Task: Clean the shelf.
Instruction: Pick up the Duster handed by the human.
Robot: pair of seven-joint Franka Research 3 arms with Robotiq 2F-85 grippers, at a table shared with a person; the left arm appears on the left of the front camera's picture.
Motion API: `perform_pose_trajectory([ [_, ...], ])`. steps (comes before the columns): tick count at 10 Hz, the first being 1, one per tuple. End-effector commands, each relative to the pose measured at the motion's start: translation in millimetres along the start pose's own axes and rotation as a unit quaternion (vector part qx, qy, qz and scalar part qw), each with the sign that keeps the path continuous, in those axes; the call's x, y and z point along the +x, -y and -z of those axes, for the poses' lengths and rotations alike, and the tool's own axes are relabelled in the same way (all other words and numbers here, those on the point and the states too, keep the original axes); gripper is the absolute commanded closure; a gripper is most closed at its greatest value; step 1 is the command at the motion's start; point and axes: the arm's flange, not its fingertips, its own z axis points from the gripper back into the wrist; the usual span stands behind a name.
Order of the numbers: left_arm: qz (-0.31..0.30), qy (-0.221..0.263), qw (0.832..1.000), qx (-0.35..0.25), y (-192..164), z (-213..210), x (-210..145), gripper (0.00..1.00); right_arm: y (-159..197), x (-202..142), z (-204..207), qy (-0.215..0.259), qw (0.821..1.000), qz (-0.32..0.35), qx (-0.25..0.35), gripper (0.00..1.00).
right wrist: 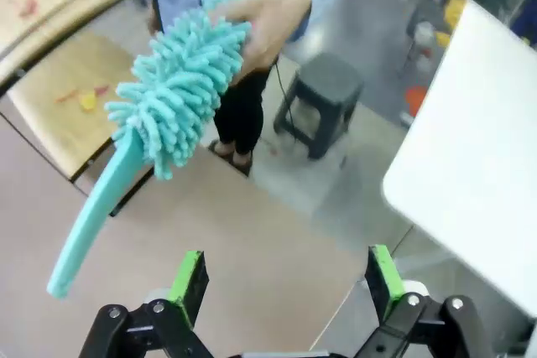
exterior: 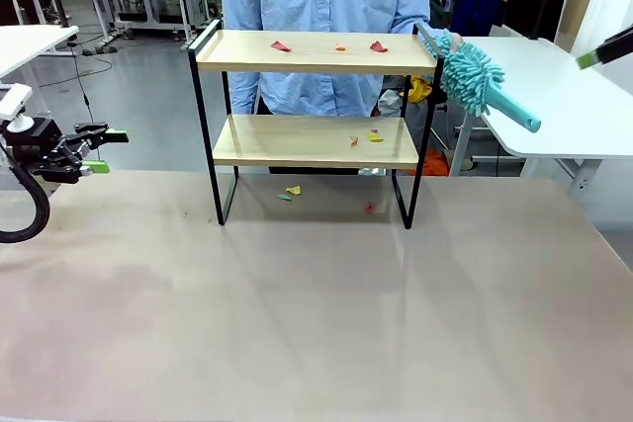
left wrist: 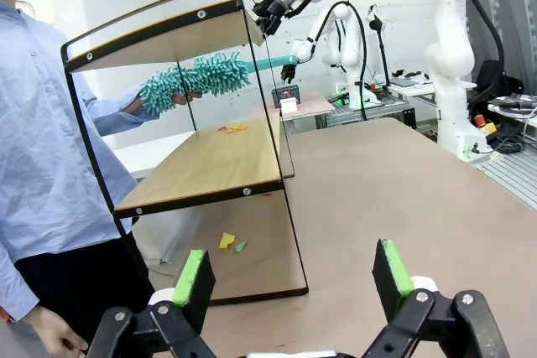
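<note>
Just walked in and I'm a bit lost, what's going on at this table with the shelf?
A person's hand holds a teal duster by its fluffy head beside the shelf, handle sticking out on the side of the right gripper, which is open and not touching it. Coloured scraps lie on both boards and the table beneath. The left gripper hangs open, off to the side.

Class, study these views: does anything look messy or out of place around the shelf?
Yes. Small coloured scraps litter the shelf: three on its top board, two on the lower board, more on the table beneath.
</note>
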Motion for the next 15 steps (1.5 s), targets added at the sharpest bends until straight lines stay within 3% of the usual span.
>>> perform_pose_trajectory([
  [1, 0.002, 0.000, 1.000, -0.002, 0, 0, 3, 0.00, -15, -1, 8, -0.033, 0.998, 0.050, 0.004, 0.00],
  [2, 0.002, 0.000, 1.000, -0.002, 0, 0, 3, 0.00, 0, 0, 0, 0.000, 1.000, 0.000, 0.000, 0.00],
  [5, 0.002, 0.000, 1.000, -0.002, 0, 0, 3, 0.00, 0, 0, 0, 0.000, 1.000, 0.000, 0.000, 0.00],
  [6, 0.002, 0.000, 1.000, -0.002, 0, 0, 3, 0.00, -5, 0, 3, -0.019, 1.000, 0.014, -0.004, 0.00],
  [10, 0.002, 0.000, 1.000, -0.002, 0, 0, 3, 0.00, -74, 44, -31, -0.106, 0.981, 0.136, -0.085, 0.00],
  [15, 0.002, 0.000, 1.000, -0.002, 0, 0, 3, 0.00, -160, 73, -26, -0.132, 0.981, 0.124, -0.071, 0.00],
])
